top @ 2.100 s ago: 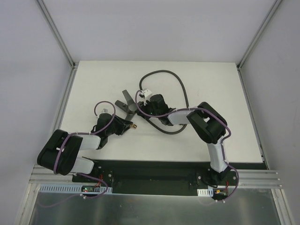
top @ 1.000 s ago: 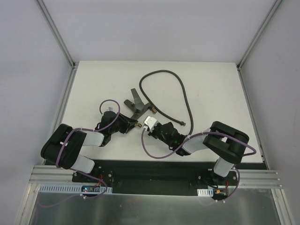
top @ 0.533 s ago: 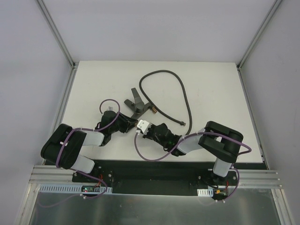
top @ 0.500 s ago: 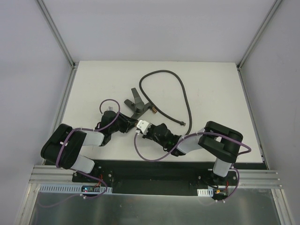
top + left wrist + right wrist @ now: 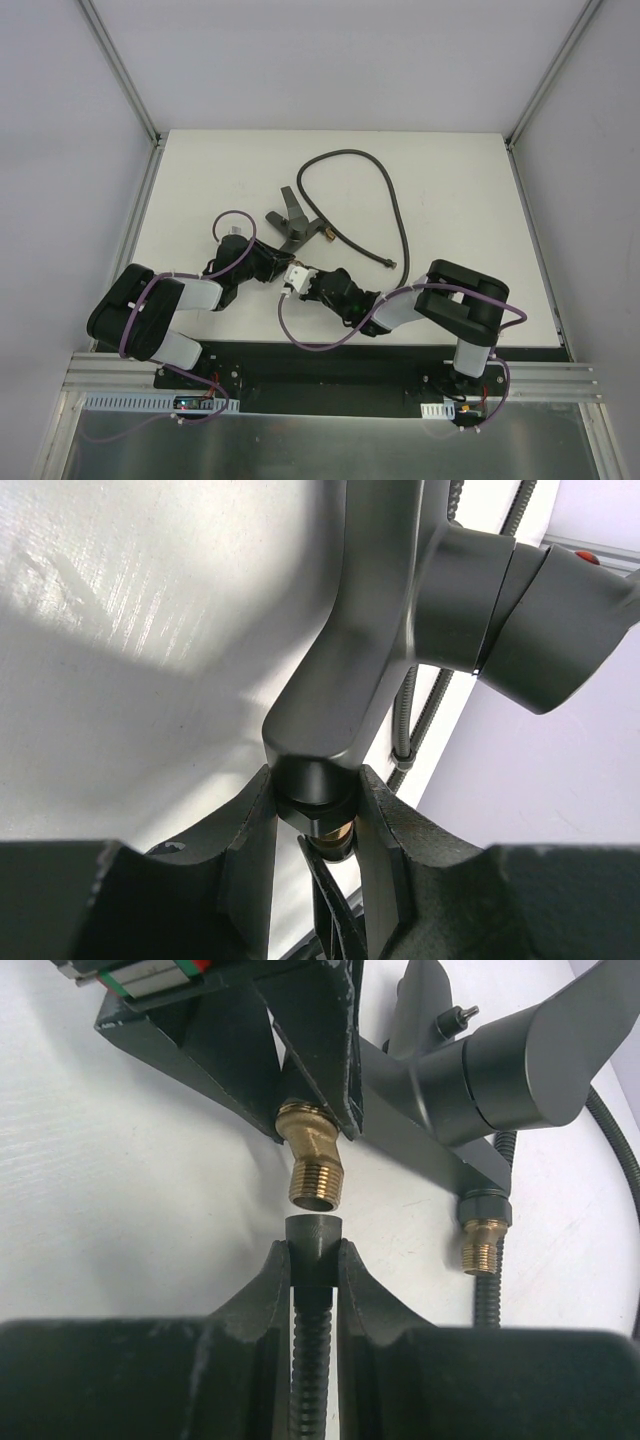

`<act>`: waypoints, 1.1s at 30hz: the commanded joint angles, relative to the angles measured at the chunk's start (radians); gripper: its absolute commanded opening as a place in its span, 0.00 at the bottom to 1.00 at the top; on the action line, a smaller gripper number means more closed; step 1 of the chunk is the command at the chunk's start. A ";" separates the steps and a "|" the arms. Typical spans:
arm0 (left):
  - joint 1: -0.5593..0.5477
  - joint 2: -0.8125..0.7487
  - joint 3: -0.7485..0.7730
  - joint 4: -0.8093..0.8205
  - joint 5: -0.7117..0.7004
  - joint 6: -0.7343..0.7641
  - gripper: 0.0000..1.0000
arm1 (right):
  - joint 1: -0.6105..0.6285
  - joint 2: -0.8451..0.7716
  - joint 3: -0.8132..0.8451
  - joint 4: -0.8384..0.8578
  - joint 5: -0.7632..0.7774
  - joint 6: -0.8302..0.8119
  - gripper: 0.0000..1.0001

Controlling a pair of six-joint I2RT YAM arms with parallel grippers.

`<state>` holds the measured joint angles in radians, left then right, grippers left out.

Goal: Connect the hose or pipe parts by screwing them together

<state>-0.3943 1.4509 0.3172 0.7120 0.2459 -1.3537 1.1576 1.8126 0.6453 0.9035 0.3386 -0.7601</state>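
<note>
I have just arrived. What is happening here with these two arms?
The left gripper holds the forked fitting close to one brass tip. The right gripper holds one hose end in line with that tip, with a small gap between them. Nothing is screwed together yet. The rest of the hose lies looped on the table.
</note>
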 commanded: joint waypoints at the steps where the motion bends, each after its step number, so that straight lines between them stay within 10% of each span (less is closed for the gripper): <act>1: -0.017 -0.032 0.043 0.080 0.012 -0.018 0.00 | 0.004 0.007 0.037 0.035 0.033 -0.033 0.01; 33: -0.043 0.002 0.031 0.116 0.001 -0.041 0.00 | 0.007 0.011 0.057 0.049 -0.009 0.071 0.01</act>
<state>-0.4160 1.4540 0.3191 0.7162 0.2214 -1.3693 1.1564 1.8278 0.6807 0.8776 0.3531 -0.7193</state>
